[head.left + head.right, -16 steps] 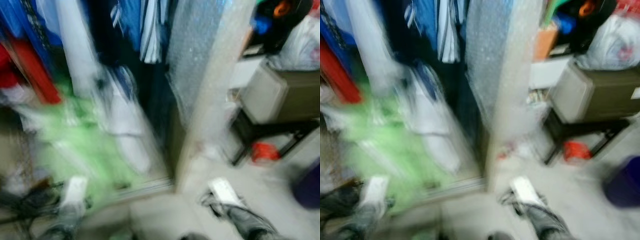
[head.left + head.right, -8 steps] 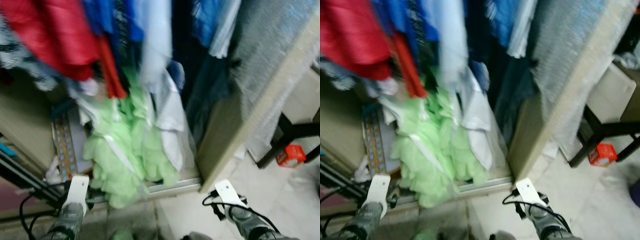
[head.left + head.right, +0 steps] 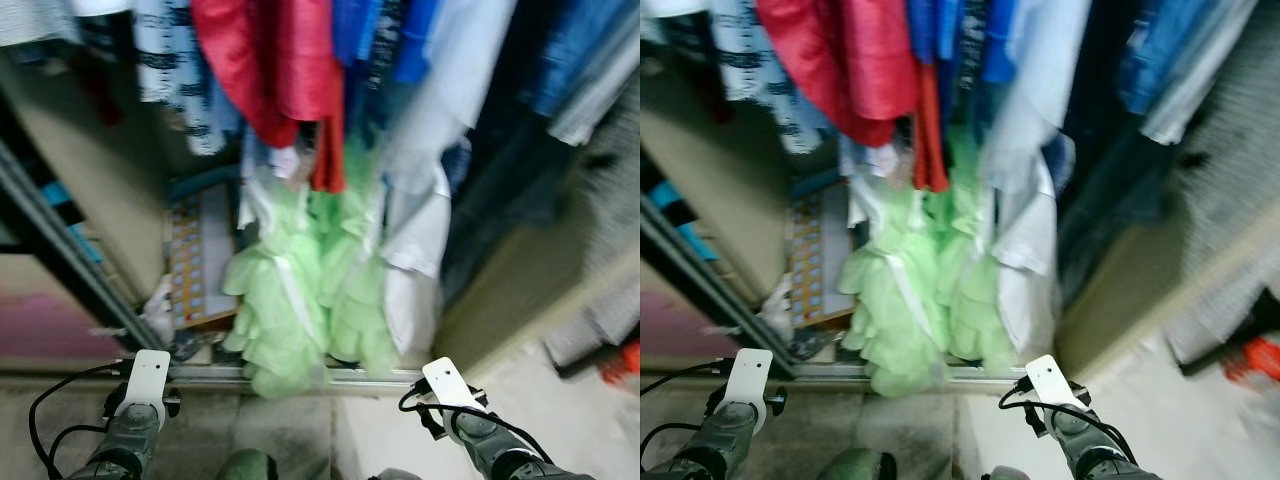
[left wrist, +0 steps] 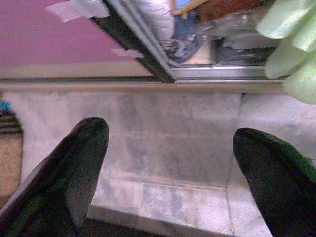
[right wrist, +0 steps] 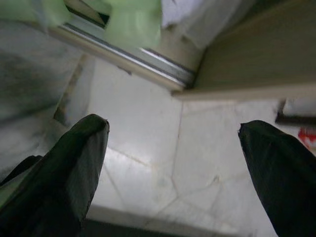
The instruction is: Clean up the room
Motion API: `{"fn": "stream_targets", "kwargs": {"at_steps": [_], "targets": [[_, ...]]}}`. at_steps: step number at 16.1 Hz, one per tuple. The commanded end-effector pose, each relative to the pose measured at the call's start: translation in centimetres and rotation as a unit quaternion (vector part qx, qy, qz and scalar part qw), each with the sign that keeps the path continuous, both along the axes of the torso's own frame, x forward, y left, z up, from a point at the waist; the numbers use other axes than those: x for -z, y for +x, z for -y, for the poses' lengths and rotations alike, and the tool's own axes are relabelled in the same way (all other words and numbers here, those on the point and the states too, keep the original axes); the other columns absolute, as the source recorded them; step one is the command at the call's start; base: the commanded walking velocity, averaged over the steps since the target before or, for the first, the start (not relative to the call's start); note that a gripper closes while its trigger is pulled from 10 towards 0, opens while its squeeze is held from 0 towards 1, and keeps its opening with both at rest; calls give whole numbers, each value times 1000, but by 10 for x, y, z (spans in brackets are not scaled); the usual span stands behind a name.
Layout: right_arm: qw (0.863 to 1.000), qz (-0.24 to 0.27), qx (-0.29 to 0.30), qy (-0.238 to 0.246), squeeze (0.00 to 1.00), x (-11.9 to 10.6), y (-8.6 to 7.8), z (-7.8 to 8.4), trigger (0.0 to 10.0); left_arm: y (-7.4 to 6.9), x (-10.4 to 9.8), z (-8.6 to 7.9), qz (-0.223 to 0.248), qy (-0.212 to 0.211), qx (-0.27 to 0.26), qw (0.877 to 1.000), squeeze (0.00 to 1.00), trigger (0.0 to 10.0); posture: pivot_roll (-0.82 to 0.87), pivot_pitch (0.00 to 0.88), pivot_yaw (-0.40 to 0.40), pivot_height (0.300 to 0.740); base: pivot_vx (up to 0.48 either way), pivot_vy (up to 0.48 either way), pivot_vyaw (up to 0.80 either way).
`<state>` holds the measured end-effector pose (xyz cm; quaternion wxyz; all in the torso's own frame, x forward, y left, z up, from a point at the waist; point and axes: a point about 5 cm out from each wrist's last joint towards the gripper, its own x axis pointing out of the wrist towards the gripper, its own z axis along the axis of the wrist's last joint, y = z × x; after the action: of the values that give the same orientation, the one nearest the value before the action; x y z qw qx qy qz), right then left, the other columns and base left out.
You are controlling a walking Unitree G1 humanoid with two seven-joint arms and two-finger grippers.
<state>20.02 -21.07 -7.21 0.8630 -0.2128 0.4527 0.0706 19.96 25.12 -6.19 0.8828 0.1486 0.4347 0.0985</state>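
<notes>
An open wardrobe stands before me, with red [image 3: 270,70], blue and white clothes hanging in it. A pale green ruffled garment [image 3: 300,310] hangs down and spills over the metal sliding track [image 3: 300,376] onto the floor edge; it also shows as the green garment [image 4: 291,44] beyond the left fingers. A white garment [image 3: 415,250] hangs beside it. My left arm [image 3: 145,385] and right arm [image 3: 445,385] are held low in front of the track. The left gripper [image 4: 170,140] is open over bare floor tiles. The right gripper [image 5: 173,143] is open too, holding nothing.
A dark sliding-door frame [image 3: 70,250] slants at the left. A patterned flat board [image 3: 195,260] leans inside the wardrobe floor with small clutter [image 4: 185,37] by the track. The wardrobe's beige side panel [image 3: 520,300] stands at the right, and a small red thing [image 3: 625,360] lies beyond it.
The whole view has swung left, from the shelf and bags at the right to the wardrobe's left half. Both arms stay low with fingers apart.
</notes>
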Motion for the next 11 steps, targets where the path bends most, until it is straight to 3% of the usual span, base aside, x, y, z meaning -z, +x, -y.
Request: {"fn": "stream_targets", "kwargs": {"at_steps": [1,4,5,7,8,9,10,11], "targets": [[1000,4,-1,-6,0,-2,1,4,10000,2,0,2,-4,0,5,1000,0,10000,3,0,-34,740,0,0,800],[1000,6,-3,-8,0,-3,3,4,10000,3,-1,2,0,0,2,1000,0,10000,5,0,-36,740,0,0,712],[1000,8,8,-4,0,-3,4,5,10000,3,-1,2,7,-5,-13,1000,0,10000,3,0,-37,740,0,0,0],[993,37,106,44,0,-11,16,11,10000,3,-2,2,45,-33,-81,995,0,10000,9,0,-43,740,0,0,0],[991,43,114,49,0,-13,19,12,10000,3,-2,3,50,-36,-85,994,0,10000,9,0,-43,740,0,0,0],[983,70,152,81,0,-23,35,12,10000,4,-3,4,72,-54,-113,990,0,10000,9,0,-45,740,0,0,0],[973,87,185,108,0,-32,48,12,10000,47,-35,-9,141,-64,-138,978,0,10000,5,0,-43,740,0,0,0],[961,105,219,136,0,-44,63,15,10000,72,-59,-16,190,-69,-162,966,0,10000,-1,0,-40,740,0,0,0]]}}
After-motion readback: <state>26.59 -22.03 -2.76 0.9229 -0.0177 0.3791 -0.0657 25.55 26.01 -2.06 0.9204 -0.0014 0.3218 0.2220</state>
